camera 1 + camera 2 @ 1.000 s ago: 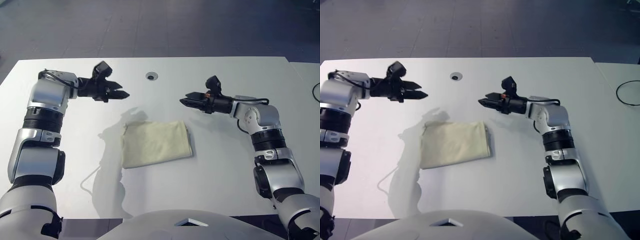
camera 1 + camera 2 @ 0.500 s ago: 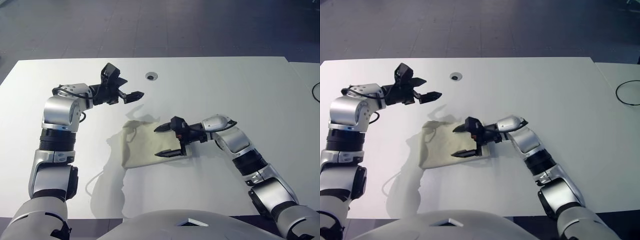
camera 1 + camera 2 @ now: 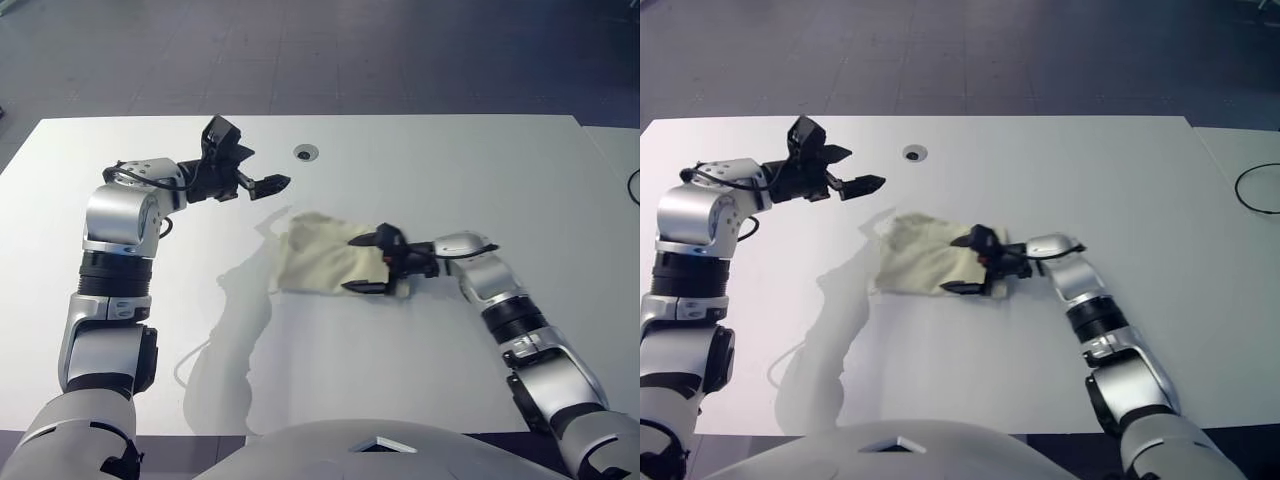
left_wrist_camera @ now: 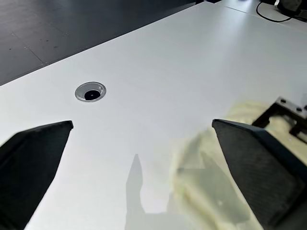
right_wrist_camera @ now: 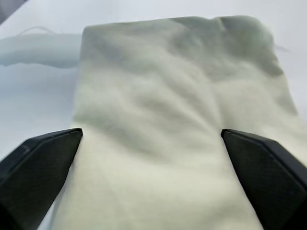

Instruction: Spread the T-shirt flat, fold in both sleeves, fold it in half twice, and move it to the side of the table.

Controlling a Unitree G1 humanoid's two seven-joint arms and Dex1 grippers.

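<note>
While the white surface [image 3: 450,160] takes up most of the head views, the T-shirt [image 3: 320,262] lies near its middle as a pale yellow folded bundle. The far left corner is rumpled and the fabric is slightly creased. The right arm reaches in low from the right. The right claw [image 3: 350,265] is open over the shirt's right end, with one finger on the far side and one on the near side of the cloth. In the right wrist view both fingers [image 5: 41,158] flank the fabric. Cannot tell if they press on it. The left claw [image 3: 265,170] is open too, holding nothing, raised over bare surface just left of the shirt's far corner. A round metal grommet [image 3: 304,152] sits beyond the shirt, near the far edge.
</note>
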